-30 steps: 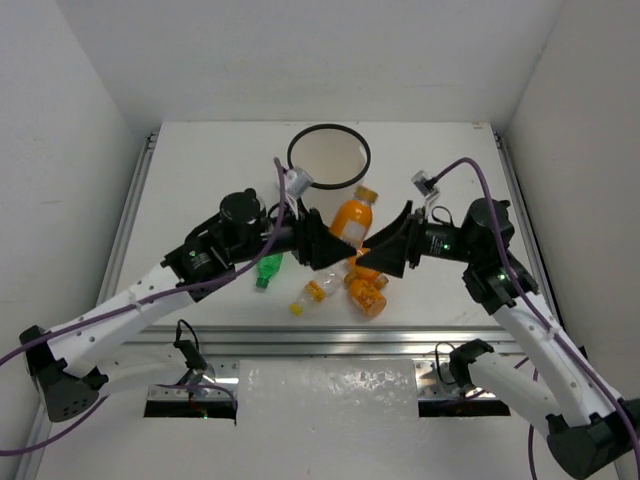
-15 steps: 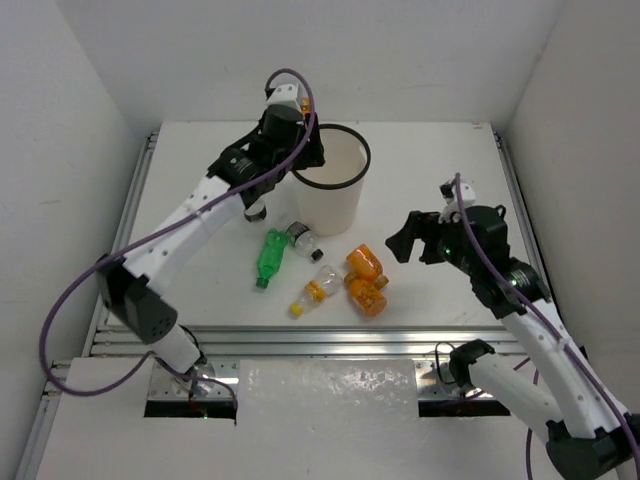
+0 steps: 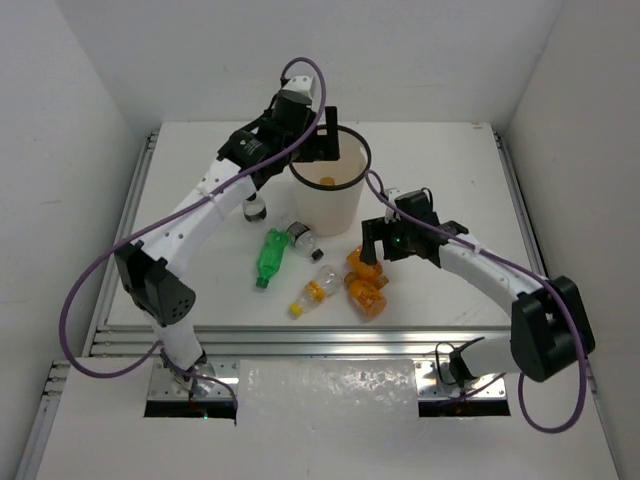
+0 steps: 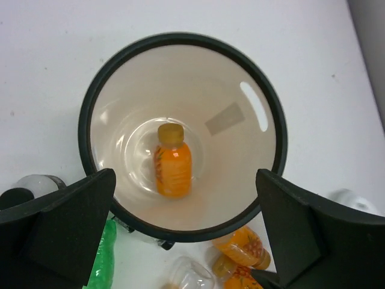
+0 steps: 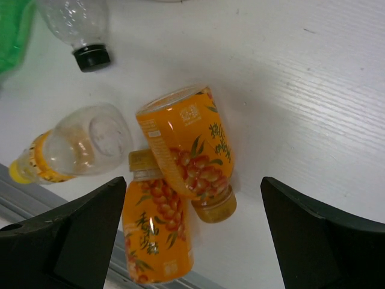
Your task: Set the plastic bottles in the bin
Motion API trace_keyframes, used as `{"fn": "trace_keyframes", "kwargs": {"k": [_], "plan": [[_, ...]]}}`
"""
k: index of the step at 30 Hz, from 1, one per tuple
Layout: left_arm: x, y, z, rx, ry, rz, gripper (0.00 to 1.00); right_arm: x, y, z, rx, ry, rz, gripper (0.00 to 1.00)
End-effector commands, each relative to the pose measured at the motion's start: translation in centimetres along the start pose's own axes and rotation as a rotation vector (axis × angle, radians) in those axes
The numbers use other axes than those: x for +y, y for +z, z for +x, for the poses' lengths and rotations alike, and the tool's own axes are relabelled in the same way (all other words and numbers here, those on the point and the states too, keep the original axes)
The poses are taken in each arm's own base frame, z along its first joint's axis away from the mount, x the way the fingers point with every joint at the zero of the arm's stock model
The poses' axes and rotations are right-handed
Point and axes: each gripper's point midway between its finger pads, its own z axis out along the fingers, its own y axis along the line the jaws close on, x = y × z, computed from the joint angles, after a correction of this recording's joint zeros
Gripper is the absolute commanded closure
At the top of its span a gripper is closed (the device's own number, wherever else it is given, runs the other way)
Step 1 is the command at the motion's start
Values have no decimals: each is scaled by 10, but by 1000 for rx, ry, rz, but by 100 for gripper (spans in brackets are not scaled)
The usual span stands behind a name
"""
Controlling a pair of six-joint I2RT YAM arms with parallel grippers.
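— Plastic bottles (image 3: 314, 291), top view?
— One squat orange bottle (image 3: 327, 181) inside tall white black-rimmed bin (image 3: 330, 215); green bottle (image 3: 268, 257), two more orange bottles (image 3: 367, 296) lying on white table (image 3: 440, 160) near it.
— Wrist views?
— Left gripper (image 4: 184, 174) over bin mouth, fingers apart, empty. Right gripper (image 5: 192, 180) above the two orange bottles, spread wide, empty.
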Motion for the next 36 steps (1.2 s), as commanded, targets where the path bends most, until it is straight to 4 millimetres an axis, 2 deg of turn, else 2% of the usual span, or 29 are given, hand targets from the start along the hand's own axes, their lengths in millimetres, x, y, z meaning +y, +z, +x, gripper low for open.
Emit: {"fn": "trace_keyframes", "kwargs": {"k": [1, 2, 3, 4, 5, 6, 7, 8, 9, 10, 11, 12, 14, 15, 16, 17, 18, 19, 22, 23, 24, 26, 27, 29, 30, 33, 34, 35, 36], "plan": [[-7, -63, -44, -144, -55, 83, 0, 11, 18, -23, -67, -92, -45, 8], [-8, -74, -49, -172, -63, 98, 0, 9, 22, -19, -61, -97, -47, 9], [-2, -76, -37, -155, -59, 89, 0, 9, 32, -15, -50, -98, -57, 12], [1, -104, -46, -203, -76, 111, 0, 8, 37, -8, -32, -99, -61, 15], [3, -116, -46, -221, -89, 125, 0, 7, 42, -4, -24, -100, -63, 18], [6, -114, -29, -199, -86, 131, 0, 5, 47, -4, -31, -104, -58, 26], [8, -124, -26, -212, -94, 153, 0, 0, 55, 2, -13, -102, -43, 28], [9, -150, -29, -255, -111, 195, 0, -4, 58, 5, -7, -102, -30, 30], [9, -146, -9, -224, -103, 219, 0, -7, 61, 6, -5, -106, -17, 32], [9, -165, -11, -259, -111, 261, 0, -17, 64, 5, -1, -100, 29, 35], [11, -170, -4, -259, -110, 271, 0, -21, 64, 5, 7, -92, 42, 35], [16, -165, 14, -228, -102, 264, 0, -24, 64, 4, 6, -83, 47, 35], [20, -178, 22, -243, -109, 292, 0, -33, 61, 2, -12, -75, 85, 36], [21, -172, 40, -210, -103, 303, 0, -33, 61, 2, -14, -74, 87, 37], [21, -173, 52, -198, -101, 331, 0, -37, 60, 2, -17, -67, 97, 45], [20, -179, 47, -218, -112, 344, 0, -39, 60, 3, -16, -62, 106, 50], [20, -174, 64, -184, -109, 364, 0, -42, 59, 4, -10, -53, 116, 54], [18, -178, 68, -184, -115, 389, 0, -45, 57, 8, -1, -39, 125, 58], [3, -183, 84, -165, -124, 510, 0, -48, 47, 12, -18, -20, 133, 77], [-10, -190, 84, -174, -123, 590, 0, -46, 42, 11, -40, -10, 130, 79], [-13, -188, 92, -158, -120, 617, 0, -39, 26, -4, -118, -14, 108, 80], [-29, -193, 97, -142, -112, 697, 0, -27, 7, -12, -202, -13, 59, 81], [-36, -192, 100, -128, -104, 722, 0, -11, -16, -28, -301, -34, -9, 81], [-54, -200, 104, -118, -82, 801, 0, 10, -41, -41, -386, -69, -98, 81], [-60, -202, 105, -116, -75, 826, 0, 32, -67, -50, -456, -114, -204, 81], [-81, -211, 111, -101, -56, 922, 0, 69, -103, -51, -517, -184, -391, 81], [-87, -211, 108, -113, -62, 946, 0, 92, -123, -46, -526, -234, -519, 81], [-97, -219, 103, -129, -56, 994, 0, 102, -134, -44, -526, -248, -579, 81], [-100, -218, 101, -127, -53, 990, 0, 112, -145, -46, -548, -277, -633, 81]]}}
